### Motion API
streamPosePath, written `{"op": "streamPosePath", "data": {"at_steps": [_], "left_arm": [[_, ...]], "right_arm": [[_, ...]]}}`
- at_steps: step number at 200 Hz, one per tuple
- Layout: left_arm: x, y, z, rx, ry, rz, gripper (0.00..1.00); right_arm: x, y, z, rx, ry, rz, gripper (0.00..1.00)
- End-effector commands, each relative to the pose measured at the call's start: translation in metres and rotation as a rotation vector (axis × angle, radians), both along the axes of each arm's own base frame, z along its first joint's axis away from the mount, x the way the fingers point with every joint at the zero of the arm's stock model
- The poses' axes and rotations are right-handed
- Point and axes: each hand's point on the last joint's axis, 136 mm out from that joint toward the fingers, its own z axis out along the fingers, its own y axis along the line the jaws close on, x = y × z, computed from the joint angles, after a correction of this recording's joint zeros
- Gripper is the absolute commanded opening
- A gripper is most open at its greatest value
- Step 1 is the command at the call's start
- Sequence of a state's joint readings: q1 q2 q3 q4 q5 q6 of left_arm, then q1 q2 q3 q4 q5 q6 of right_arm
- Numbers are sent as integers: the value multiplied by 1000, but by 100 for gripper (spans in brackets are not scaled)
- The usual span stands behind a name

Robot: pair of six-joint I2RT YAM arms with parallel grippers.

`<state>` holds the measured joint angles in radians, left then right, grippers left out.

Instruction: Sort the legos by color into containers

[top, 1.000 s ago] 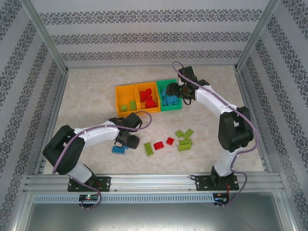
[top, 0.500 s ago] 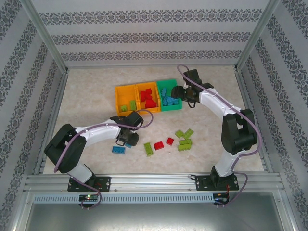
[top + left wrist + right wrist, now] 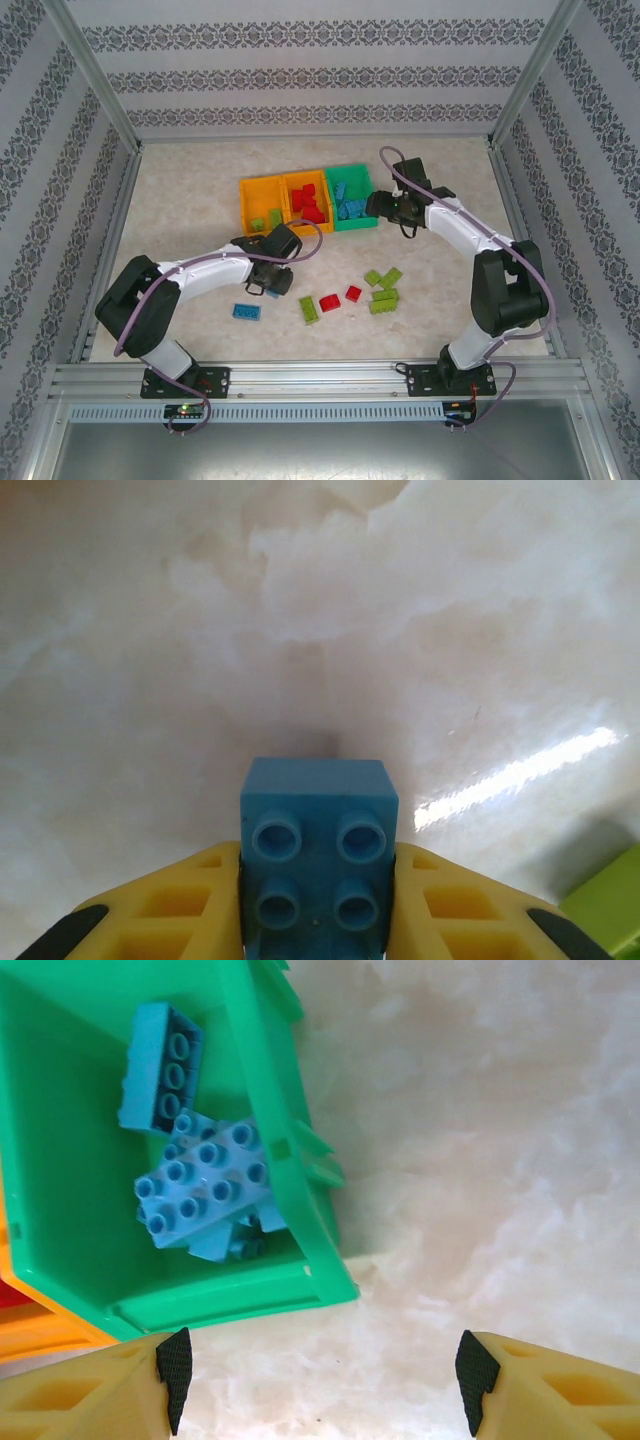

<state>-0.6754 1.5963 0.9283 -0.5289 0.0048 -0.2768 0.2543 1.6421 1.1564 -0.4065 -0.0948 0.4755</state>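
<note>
My left gripper (image 3: 266,281) (image 3: 318,905) is shut on a small blue lego (image 3: 318,815), held studs-up just above the table. A longer blue lego (image 3: 247,311) lies on the table to its lower left. Three bins stand in a row: a left orange bin (image 3: 246,208) with green legos, a middle orange bin (image 3: 290,203) with red legos, and a green bin (image 3: 361,172) (image 3: 270,1110) with blue legos (image 3: 200,1180). My right gripper (image 3: 384,206) (image 3: 325,1380) is open and empty, just off the green bin's right corner.
Loose legos lie between the arms: a lime green one (image 3: 308,309), two red ones (image 3: 329,302) (image 3: 353,293) and a lime green cluster (image 3: 383,290). A lime green edge (image 3: 610,905) shows at the left wrist view's lower right. Patterned walls ring the table.
My left gripper has moved up and right with the small blue lego, leaving the longer blue one on the table. My right gripper has drawn back to the right, off the green bin.
</note>
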Motion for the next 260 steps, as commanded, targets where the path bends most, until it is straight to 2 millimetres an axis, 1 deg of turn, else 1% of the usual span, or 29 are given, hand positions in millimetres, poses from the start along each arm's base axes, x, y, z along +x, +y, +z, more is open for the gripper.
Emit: {"op": "streamPosePath", "data": {"at_steps": [1,21,49,66,89,112,131,155,179,198,228,260], "left_arm": [[15,-23,22,-76,-65,-20,31],[22,-38,35,-144,-81,-32,31],[35,-69,57,-271,-101,-69,31],[44,-87,68,-329,-108,-88,31],[62,-110,89,-398,-147,-109,31],[85,-130,108,-435,-194,-126,31],[104,-146,116,-453,-220,-137,31],[122,-163,118,-460,-230,-147,31],[142,-173,119,-459,-252,-146,32],[160,-177,117,-458,-262,-131,32],[191,-179,114,-465,-276,-91,32],[219,-177,115,-464,-302,-54,33]], "right_arm": [[-5,-9,6,1,-22,-36,73],[-11,-12,3,-9,-18,-40,73],[-20,-13,-4,5,-3,-54,74],[-28,-15,-11,11,7,-66,74],[-40,-16,-22,16,25,-78,73],[-52,-13,-29,5,40,-66,74],[-59,-9,-33,-12,49,-52,74],[-66,-5,-38,-16,60,-46,75],[-71,-7,-43,-15,64,-53,75],[-73,-7,-43,-8,60,-56,75],[-76,-3,-40,-2,48,-42,75],[-82,2,-45,-14,64,-17,75]]}}
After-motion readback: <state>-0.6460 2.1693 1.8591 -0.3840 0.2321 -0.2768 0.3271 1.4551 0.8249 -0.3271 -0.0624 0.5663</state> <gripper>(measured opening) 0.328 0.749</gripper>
